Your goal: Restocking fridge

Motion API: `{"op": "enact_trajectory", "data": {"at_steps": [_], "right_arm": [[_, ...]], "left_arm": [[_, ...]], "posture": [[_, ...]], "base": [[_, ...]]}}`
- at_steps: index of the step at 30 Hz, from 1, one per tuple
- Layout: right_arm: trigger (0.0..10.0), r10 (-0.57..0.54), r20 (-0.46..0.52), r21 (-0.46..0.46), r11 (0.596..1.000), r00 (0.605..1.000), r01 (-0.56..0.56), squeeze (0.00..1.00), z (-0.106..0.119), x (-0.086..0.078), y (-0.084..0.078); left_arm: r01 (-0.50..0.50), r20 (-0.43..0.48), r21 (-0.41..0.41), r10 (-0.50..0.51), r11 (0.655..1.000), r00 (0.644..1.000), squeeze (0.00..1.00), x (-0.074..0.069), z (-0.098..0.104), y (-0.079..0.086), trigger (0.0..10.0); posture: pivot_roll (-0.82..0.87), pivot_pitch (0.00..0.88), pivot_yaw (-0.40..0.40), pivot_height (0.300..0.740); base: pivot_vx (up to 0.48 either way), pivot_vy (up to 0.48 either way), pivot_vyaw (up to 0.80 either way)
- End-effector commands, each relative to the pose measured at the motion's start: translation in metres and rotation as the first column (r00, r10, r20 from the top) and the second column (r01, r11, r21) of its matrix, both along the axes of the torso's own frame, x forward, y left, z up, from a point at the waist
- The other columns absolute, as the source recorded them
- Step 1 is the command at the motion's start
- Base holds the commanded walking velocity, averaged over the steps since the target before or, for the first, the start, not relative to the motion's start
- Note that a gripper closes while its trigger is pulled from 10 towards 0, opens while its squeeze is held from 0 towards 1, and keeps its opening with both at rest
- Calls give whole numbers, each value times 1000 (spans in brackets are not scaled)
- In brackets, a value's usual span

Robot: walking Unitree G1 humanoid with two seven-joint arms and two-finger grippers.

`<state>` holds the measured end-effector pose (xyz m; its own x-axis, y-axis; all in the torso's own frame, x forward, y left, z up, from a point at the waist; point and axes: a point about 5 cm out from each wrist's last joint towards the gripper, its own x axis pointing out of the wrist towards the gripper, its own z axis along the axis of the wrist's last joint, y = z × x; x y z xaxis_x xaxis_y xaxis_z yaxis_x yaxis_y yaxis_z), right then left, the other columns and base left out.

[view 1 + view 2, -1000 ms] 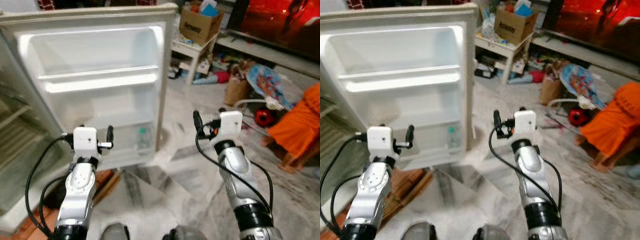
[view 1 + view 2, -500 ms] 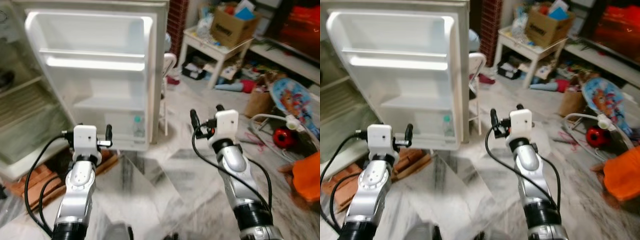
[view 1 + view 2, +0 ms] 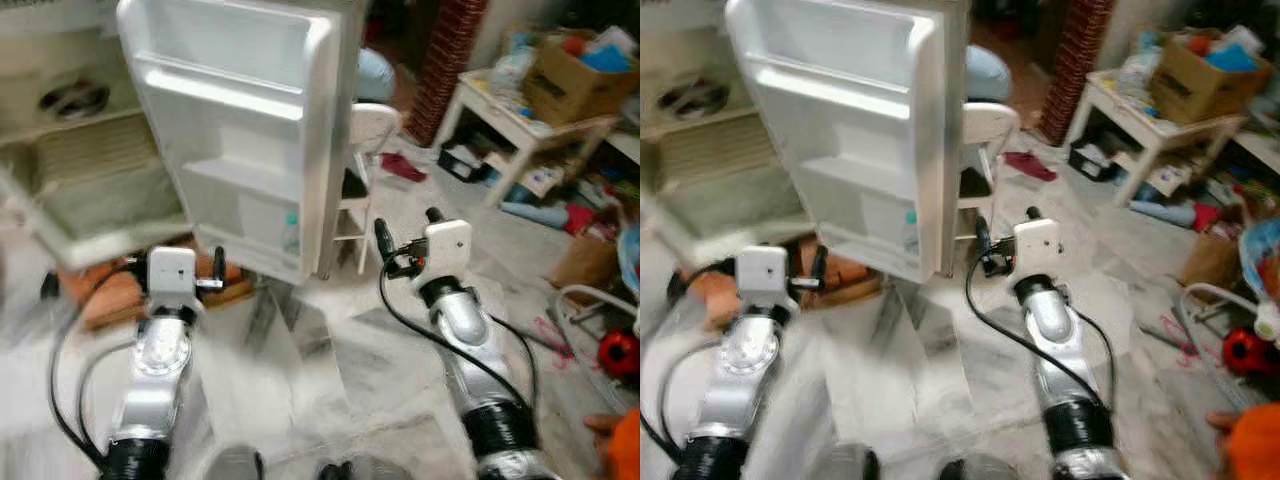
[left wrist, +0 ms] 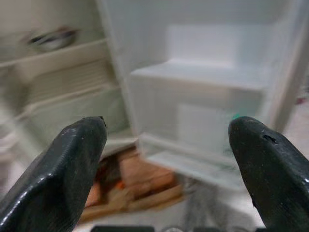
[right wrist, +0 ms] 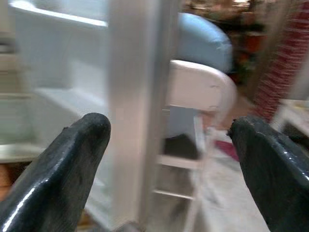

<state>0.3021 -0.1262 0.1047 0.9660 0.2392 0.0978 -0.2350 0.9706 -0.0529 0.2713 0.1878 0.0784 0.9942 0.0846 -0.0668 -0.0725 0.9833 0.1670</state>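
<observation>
The white fridge door [image 3: 235, 120] stands swung open, its moulded inner shelves facing the robot, and a small clear bottle with a green cap [image 3: 290, 232] sits upright in the lowest door shelf. To the left of the door, the fridge compartment [image 3: 95, 175] shows pale shelves with a dark round object on the upper one; blur prevents identifying it. The left gripper [image 3: 192, 272] is raised in front of the lower part of the door, well apart from it, with both black fingers spread wide and nothing between them. The right gripper [image 3: 405, 232] is raised at similar height, just right of the door's outer edge, its fingers likewise spread and holding nothing. Behind the door edge stands a white chair [image 3: 362, 160]. Farther right, a white low table [image 3: 510, 125] carries a brown cardboard box [image 3: 580, 70], with scattered clutter on the marble floor [image 3: 330, 370].
</observation>
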Motion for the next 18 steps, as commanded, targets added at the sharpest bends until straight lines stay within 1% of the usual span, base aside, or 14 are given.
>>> {"op": "enact_trajectory", "data": {"at_steps": [1, 2, 7, 9, 14, 16, 18], "right_arm": [[10000, 16, 18, -5, 1000, 1000, -16, 0, 4, 1, 2], [10000, 18, 19, -7, 1000, 1000, -18, 0, 4, 1, 2], [10000, 29, 24, -10, 1000, 999, -29, 0, 4, 1, 3], [10000, 34, 26, -12, 999, 999, -34, 0, 4, 0, 3], [10000, 40, 39, -25, 999, 998, -39, 0, 5, 0, 4], [10000, 38, 39, -24, 999, 999, -37, 0, 5, 1, 4], [10000, 29, 38, -15, 999, 999, -29, 0, 5, 1, 3]], "left_arm": [[-12, -7, 6, 12, 1000, 1000, 0, 0, -1, 1, 10000], [-15, -7, 7, 15, 1000, 1000, 0, 0, -1, 1, 10000], [-26, 15, -18, 27, 999, 1000, 0, 0, 1, 3, 10000], [-37, 9, -11, 37, 999, 999, 0, 0, 1, 4, 10000], [-22, 32, -22, 22, 1000, 999, 0, 0, 4, 4, 10000], [-20, 32, -23, 21, 1000, 999, 0, 0, 4, 4, 10000], [-21, 30, -25, 22, 999, 999, 0, 0, 4, 4, 10000]], "posture": [[-5, 60, -46, 740], [-5, 58, -47, 740], [-6, 58, -46, 740], [-6, 58, -46, 740], [-5, 58, -44, 740], [-5, 58, -43, 740], [-4, 59, -43, 740]], "base": [[0, -304, 725], [0, -281, 725], [0, 0, 710], [0, 0, 694], [0, 0, 661], [0, 0, 475], [249, 0, 0]]}}
